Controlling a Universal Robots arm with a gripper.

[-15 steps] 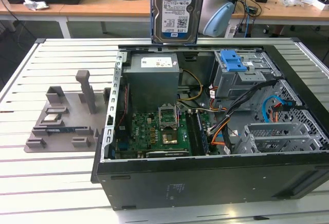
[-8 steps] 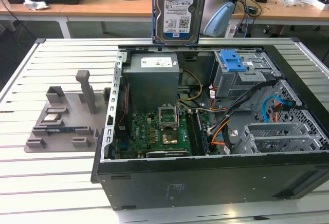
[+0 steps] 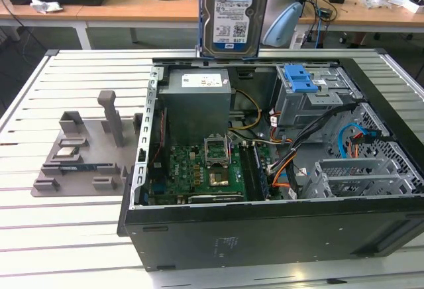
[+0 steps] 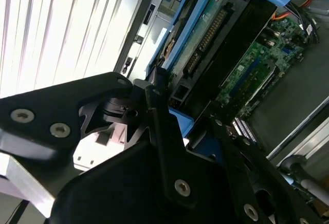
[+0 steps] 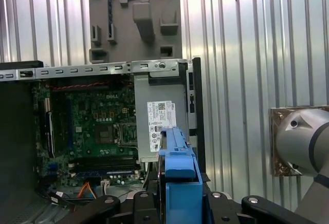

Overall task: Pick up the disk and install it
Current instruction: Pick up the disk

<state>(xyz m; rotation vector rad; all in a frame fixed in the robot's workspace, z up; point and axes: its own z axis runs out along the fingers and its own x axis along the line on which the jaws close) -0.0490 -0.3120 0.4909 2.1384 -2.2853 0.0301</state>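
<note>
Showing the disk (image 3: pixel 233 14) held upright, pinched by the gripper (image 5: pixel 181 201), above the open computer case (image 3: pixel 265 236): lifted, but not yet installed.

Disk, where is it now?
In the exterior view the disk hangs upright above the computer case's far edge, over the grey power supply; the second wrist view shows the gripper clamping it.

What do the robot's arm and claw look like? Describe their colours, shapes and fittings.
The arm is silver-grey with rounded joints and a light blue cap. The claw is black, built of flat angular links fastened with silver screws.
</note>
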